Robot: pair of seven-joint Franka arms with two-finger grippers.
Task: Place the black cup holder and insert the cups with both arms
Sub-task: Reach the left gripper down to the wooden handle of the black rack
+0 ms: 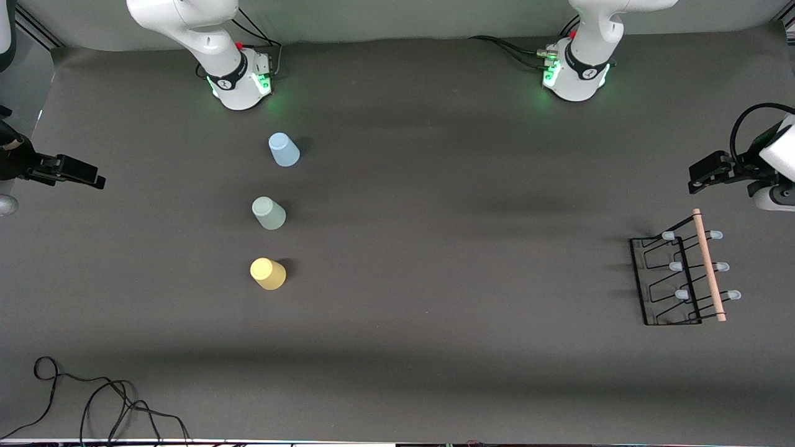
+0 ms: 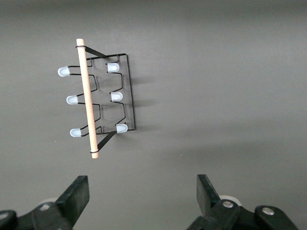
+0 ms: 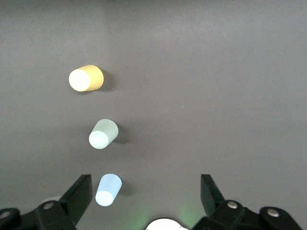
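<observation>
The light, stiff black cup holder [image 1: 683, 276], lower right of frame, was judged best lifted by its wooden rod [image 1: 708, 265]; left gripper [image 2: 143, 194] and right gripper [image 3: 146, 194] were seen with jaws open, empty.

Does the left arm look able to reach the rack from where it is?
Probably yes. The left gripper hangs open and empty toward that end of the table, the rack stands alone nearby, and nothing lies between them.
</observation>
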